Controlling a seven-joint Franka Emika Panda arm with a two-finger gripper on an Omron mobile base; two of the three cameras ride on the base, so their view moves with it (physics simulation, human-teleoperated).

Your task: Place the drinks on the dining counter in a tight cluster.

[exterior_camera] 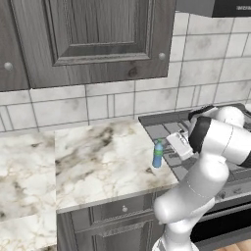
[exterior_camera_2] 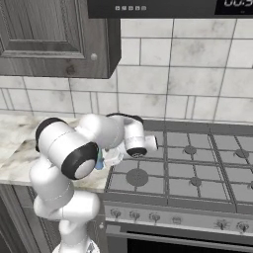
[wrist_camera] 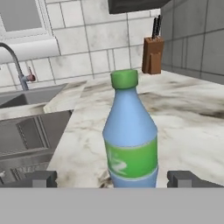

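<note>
The gripper (wrist_camera: 112,178) is wide open and holds nothing. Its two tips sit low on either side of the bottle (wrist_camera: 130,140), not touching it. The bottle stands upright between them, straight ahead and close. If the tips squeeze while off to one side, they could knock the bottle over, because it is tall and thin. It could then roll toward the stove (exterior_camera: 171,139). The bottle stands on the worktop (exterior_camera: 103,162), just beside the stove's left edge.
</note>
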